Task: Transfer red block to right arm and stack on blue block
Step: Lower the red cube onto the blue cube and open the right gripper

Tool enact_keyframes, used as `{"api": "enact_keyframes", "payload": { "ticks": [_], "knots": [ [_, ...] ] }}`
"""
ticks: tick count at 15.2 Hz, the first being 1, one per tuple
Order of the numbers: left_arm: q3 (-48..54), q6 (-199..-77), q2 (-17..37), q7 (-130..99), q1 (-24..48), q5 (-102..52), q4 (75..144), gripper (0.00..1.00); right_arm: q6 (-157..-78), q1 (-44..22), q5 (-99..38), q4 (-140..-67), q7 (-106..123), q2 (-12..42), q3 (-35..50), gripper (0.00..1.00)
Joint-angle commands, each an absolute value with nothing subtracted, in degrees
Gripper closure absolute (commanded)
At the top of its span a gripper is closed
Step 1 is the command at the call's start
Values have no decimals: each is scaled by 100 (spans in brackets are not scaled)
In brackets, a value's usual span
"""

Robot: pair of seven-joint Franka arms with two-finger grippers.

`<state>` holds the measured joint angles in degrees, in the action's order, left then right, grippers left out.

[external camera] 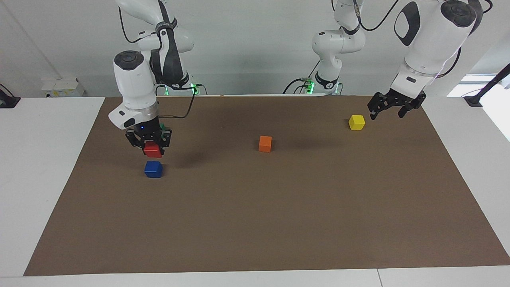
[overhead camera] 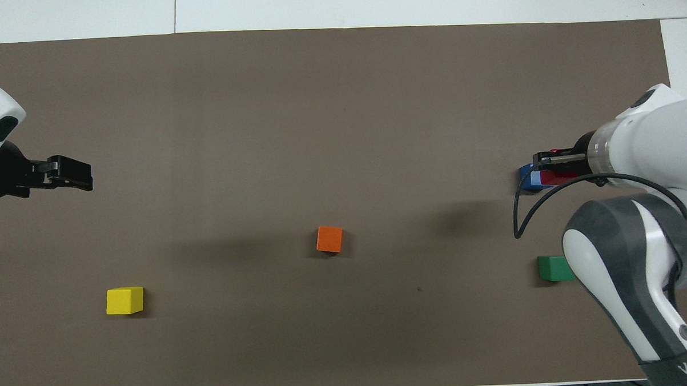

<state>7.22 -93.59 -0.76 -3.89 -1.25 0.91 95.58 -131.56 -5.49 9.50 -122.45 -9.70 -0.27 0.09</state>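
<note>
Red block sits clenched in the right gripper, in the air just over the blue block, not touching it; the left gripper, released, waits over the mat near the yellow cube. From overhead, red overlaps blue; the orange cube lies mid-mat, the green one near the right arm

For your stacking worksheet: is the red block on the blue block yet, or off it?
Off it. The right gripper holds the red block in the air over the blue block, with brown mat visible between them.
</note>
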Motion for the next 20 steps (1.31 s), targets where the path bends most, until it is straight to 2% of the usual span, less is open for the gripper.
{"api": "enact_keyframes", "payload": {
  "ticks": [1,4,8,11,18,19,20],
  "knots": [
    [800,-9185,-9,-334,-246,-44,9378,0,-13805,-396,1195,-12585,-1090,43,53,100],
    [791,-9193,-9,-290,-246,-53,9387,0,-14316,-150,1283,-12761,-1055,254,53,100],
    [791,-9202,-35,-290,-237,-53,9413,0,-14484,-18,1283,-12832,-1090,378,62,100],
    [791,-9202,-44,-290,-237,-53,9439,0,-14905,9,1283,-13060,-1107,422,62,100],
    [738,-9202,-123,-343,-184,-44,9457,0,-15029,114,1240,-13175,-1151,404,62,100],
    [738,-9185,-140,-343,-202,-44,9492,0,-15038,132,1204,-13184,-1204,404,62,55],
    [747,-9185,-149,-343,-220,-44,9501,0,-15038,123,1195,-13175,-1300,396,62,40]
  ]
}}
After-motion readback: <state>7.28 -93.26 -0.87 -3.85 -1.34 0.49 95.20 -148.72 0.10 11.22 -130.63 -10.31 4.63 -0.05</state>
